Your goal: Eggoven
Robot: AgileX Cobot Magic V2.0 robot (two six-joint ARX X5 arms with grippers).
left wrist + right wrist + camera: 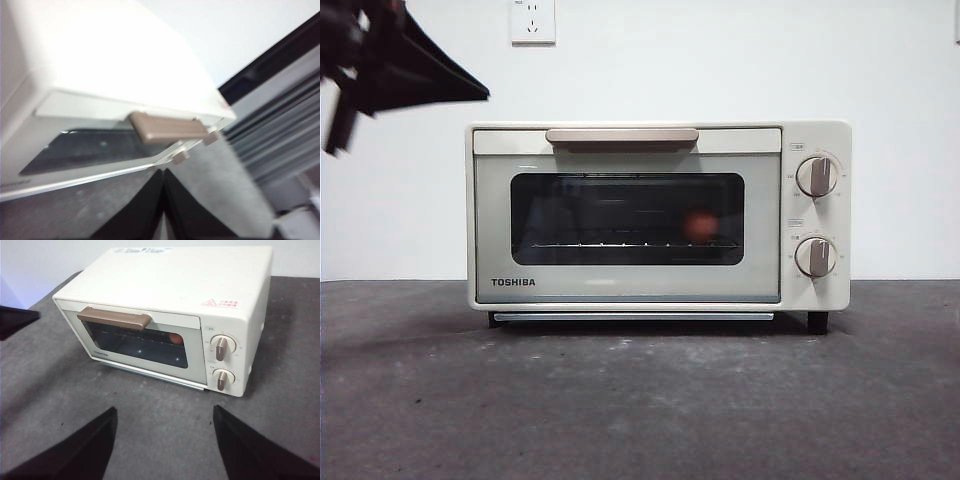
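A test bench or lab is suggested: a bare white wall with 1 socket, and a plain grey tabletop.

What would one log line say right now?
cream TOSHIBA toaster oven: door shut | reddish-brown egg: inside | left gripper: shut | right gripper: open

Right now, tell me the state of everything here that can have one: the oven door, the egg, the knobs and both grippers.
Oven door: closed, handle up.
Egg: inside the toaster oven on the rack, seen through the glass.
Upper knob: pointer about upright.
Lower knob: pointer about upright.
Left gripper: shut, empty, raised near the handle.
Right gripper: open, empty, back from the oven's front.
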